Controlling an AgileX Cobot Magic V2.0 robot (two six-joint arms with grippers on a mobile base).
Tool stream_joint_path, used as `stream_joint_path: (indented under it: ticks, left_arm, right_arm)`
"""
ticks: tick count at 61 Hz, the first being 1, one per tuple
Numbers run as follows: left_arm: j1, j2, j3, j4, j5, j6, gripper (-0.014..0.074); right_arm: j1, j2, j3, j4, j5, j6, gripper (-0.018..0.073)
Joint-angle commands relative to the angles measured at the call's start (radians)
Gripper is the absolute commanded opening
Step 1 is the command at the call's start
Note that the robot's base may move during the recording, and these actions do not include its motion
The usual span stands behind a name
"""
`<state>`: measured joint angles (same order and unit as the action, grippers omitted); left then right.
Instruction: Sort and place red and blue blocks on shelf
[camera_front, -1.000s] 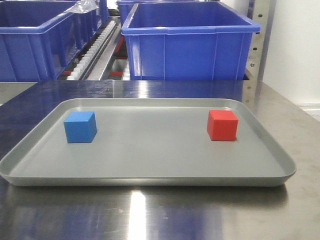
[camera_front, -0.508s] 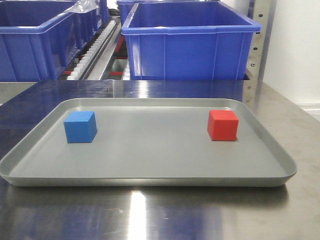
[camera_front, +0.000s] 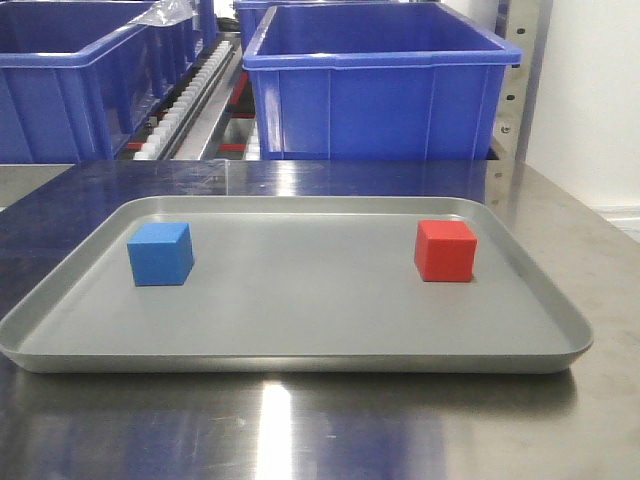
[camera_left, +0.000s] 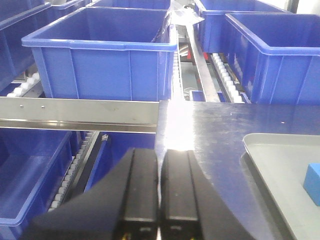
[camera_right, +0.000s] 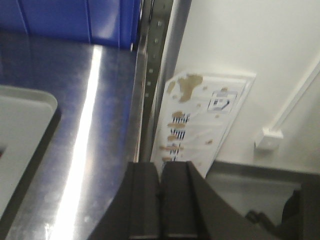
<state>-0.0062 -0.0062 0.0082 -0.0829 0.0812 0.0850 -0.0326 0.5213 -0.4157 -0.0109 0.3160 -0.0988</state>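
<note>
A blue block (camera_front: 160, 254) sits on the left of a grey tray (camera_front: 300, 355); a red block (camera_front: 445, 250) sits on its right. In the left wrist view the blue block (camera_left: 313, 183) shows at the right edge, on the tray (camera_left: 270, 160). My left gripper (camera_left: 159, 152) is shut and empty, left of the tray near the table's left edge. My right gripper (camera_right: 161, 165) is shut and empty, over the table's right edge, right of the tray (camera_right: 20, 125). Neither gripper shows in the front view.
Large blue bins (camera_front: 375, 85) stand on roller shelves behind the steel table (camera_front: 560, 440); more blue bins (camera_left: 100, 55) are at the left. A metal upright (camera_right: 157, 60) and a white wall with a worn label (camera_right: 200, 120) are at the right.
</note>
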Motion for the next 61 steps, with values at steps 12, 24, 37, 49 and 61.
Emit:
stream_joint_path:
  ticks: [12,24,37,49,61]
  left_arm:
    - [-0.003,-0.015,0.023,-0.001,-0.087,-0.005,0.0122]
    - [-0.003,-0.015,0.023,-0.001,-0.087,-0.005,0.0122]
    - [-0.003,-0.015,0.023,-0.001,-0.087,-0.005,0.0122]
    - [-0.003,-0.015,0.023,-0.001,-0.087,-0.005,0.0122]
    - [-0.003,-0.015,0.023,-0.001,-0.087,-0.005,0.0122]
  right_arm:
    - [0.057,0.269,-0.139,0.001,-0.014,-0.014,0.0048]
    - [0.21,0.435,-0.269,0.067,0.089,0.053,0.0048]
    - [0.34,0.646,-0.4,0.005,0.263,0.288,0.0213]
    - [0.456,0.812,-0.575,-0.034,0.427,0.431,0.0636]
    - [0.509,0.954,-0.744,-0.007,0.554,0.439,0.0601]
